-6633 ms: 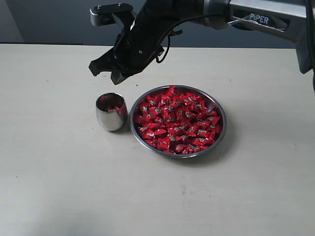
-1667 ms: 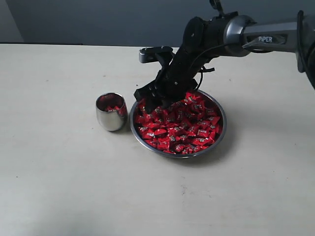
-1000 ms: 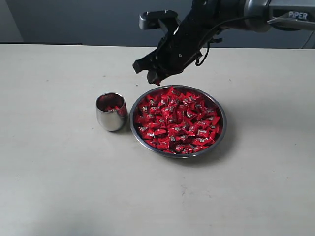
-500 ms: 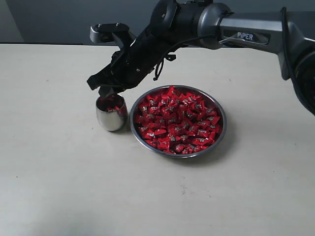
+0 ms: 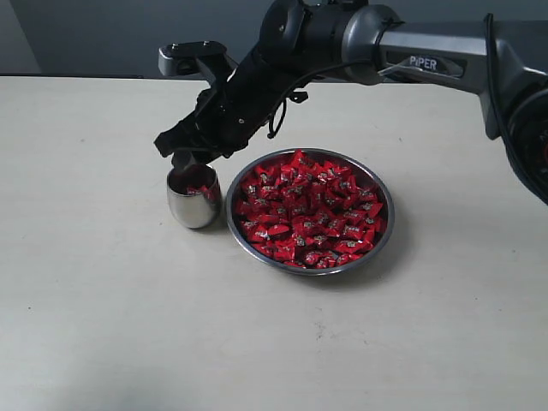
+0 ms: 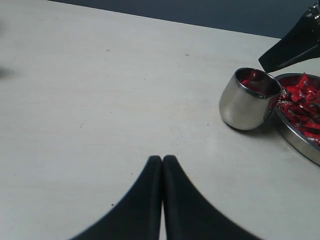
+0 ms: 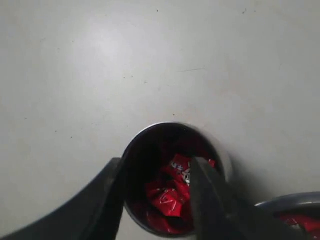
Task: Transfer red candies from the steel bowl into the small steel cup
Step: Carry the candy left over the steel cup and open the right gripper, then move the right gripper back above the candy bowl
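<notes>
Right gripper (image 7: 157, 167): fingers (image 7: 107, 200) parted, nothing seen clamped between them, poised just above the mouth of the small steel cup (image 7: 150, 132); several red candies (image 7: 167, 197) lie inside the cup; the cup stands near the middle of the tabletop (image 5: 103, 325), a little toward its left edge in the exterior view, with the steel bowl (image 5: 390, 210) just beside it on the right, heaped with red candies; whether cup and bowl touch cannot be told; left gripper (image 6: 162, 162): fingers pressed together on nothing, high over the tabletop well apart from the cup

Hazards, as judged: the fingertips hang close to the thin rim, so a sideways withdrawal could catch it and tip the round-bellied cup, spilling its contents; a wrapper clinging to a pad could be carried off and fall on the tabletop; a drop made off-centre could glance off the rim

Comparison: half a second earlier the right gripper stood at nearly this same place over the cup; a second earlier it hung above the bowl's far rim with a scrap of red at its tips; cup and bowl have not shifted
</notes>
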